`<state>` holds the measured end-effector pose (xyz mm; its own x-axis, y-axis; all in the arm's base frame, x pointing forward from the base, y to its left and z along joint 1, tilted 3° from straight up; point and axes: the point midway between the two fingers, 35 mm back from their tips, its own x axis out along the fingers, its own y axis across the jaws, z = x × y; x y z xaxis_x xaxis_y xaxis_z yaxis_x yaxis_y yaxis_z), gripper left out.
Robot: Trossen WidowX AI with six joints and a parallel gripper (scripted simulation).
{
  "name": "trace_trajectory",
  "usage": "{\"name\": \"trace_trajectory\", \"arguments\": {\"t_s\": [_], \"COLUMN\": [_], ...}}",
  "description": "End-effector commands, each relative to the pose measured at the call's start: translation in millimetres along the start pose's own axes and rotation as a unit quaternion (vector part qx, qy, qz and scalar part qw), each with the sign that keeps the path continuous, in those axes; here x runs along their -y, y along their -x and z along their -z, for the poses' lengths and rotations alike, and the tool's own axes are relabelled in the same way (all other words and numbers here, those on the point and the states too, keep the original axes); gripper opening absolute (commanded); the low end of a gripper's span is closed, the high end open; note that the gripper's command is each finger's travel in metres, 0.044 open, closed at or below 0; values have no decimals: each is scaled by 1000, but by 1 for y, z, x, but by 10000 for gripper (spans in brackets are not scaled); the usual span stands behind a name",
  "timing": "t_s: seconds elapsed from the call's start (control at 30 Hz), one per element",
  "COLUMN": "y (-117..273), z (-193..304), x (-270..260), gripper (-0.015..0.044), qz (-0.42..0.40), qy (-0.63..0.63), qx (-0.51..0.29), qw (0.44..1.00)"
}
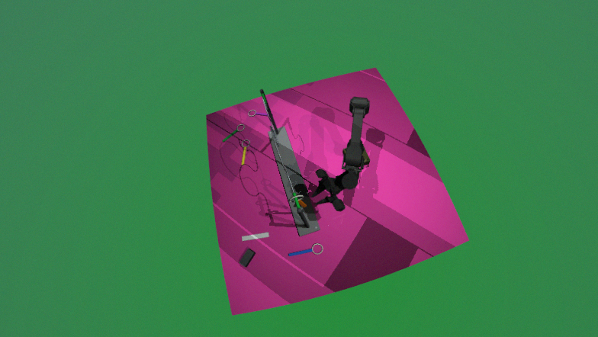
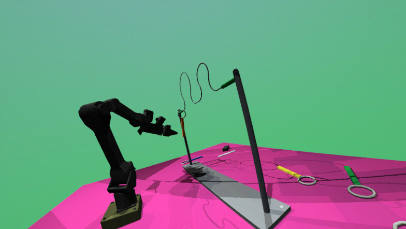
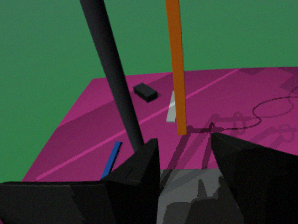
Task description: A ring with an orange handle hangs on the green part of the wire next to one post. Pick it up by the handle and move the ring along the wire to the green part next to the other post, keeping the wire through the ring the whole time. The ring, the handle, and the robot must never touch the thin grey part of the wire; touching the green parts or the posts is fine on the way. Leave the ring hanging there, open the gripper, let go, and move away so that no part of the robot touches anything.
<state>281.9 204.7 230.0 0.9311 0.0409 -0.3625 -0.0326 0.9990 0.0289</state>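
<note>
The ring (image 1: 297,195) (image 2: 185,114) hangs around the green part (image 1: 297,203) beside one post (image 1: 304,218) (image 2: 187,151) (image 3: 112,70). Its orange handle (image 1: 302,203) (image 2: 183,127) (image 3: 177,75) hangs down, slightly tilted. My gripper (image 1: 314,200) (image 2: 176,132) (image 3: 184,142) is partly open and empty. Its fingertips are a short way back from the handle's lower end, with a gap in the exterior view. The thin grey wire (image 2: 202,62) winds up and down to the other green part (image 2: 227,83) at the other post (image 1: 270,110) (image 2: 250,128).
Both posts stand on a grey base plate (image 1: 288,155) (image 2: 235,196). Around it lie a blue-handled ring (image 1: 299,252), a yellow one (image 1: 243,155), a green one (image 1: 229,135) and a purple one (image 1: 261,113). A white bar (image 1: 255,236) and a dark block (image 1: 246,257) (image 3: 145,92) also lie there.
</note>
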Motion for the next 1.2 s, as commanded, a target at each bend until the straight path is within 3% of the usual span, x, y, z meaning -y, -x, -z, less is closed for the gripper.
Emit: {"name": "trace_trajectory", "arguments": {"t_s": [0.0,0.3,0.47,0.67,1.17], "y": [0,0,41,43,43], "z": [0,0,0,0,0], "x": [1,1,4,5,5], "gripper": [160,160,291,440,440], "qz": [2,2,-1,-1,-1], "qy": [-2,-2,1,1,1], "qx": [1,1,2,3,3], "qw": [1000,1000,1000,1000,1000]}}
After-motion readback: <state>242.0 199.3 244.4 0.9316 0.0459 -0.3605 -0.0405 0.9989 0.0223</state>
